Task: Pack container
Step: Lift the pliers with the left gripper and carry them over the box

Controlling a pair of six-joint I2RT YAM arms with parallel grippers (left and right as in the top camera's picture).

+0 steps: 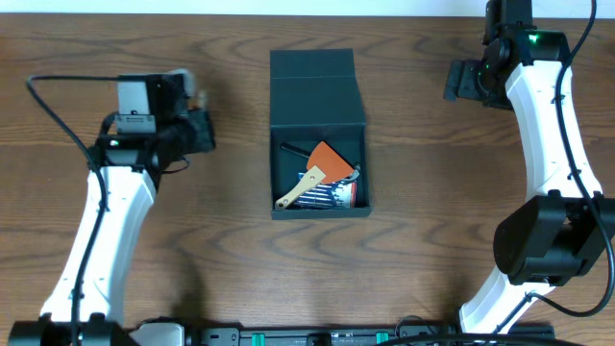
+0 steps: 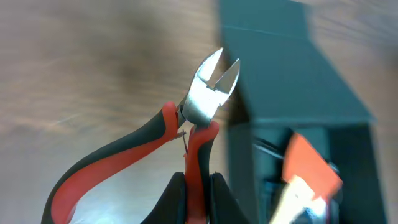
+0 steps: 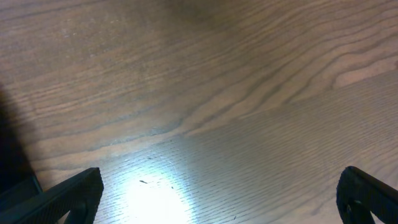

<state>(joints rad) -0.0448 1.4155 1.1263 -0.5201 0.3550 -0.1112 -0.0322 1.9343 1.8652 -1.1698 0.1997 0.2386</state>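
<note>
Side cutters [image 2: 205, 99], red-black handles, clenched by one handle in left gripper [image 2: 198, 193] jaws, left of container [image 1: 317, 106] (desk [image 1: 192, 250] centre, lid [image 1: 312, 69] open, tools [image 1: 322, 178] already inside). Right gripper [image 3: 214, 200] jaws released, empty. Step judged: transport. Next: cutters to be brought over opening, lowered, released.

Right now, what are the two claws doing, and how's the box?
Left gripper shut on red-black cutters, beside container. Right gripper open, empty. Container lid open, tools inside. Nothing blocking.
</note>
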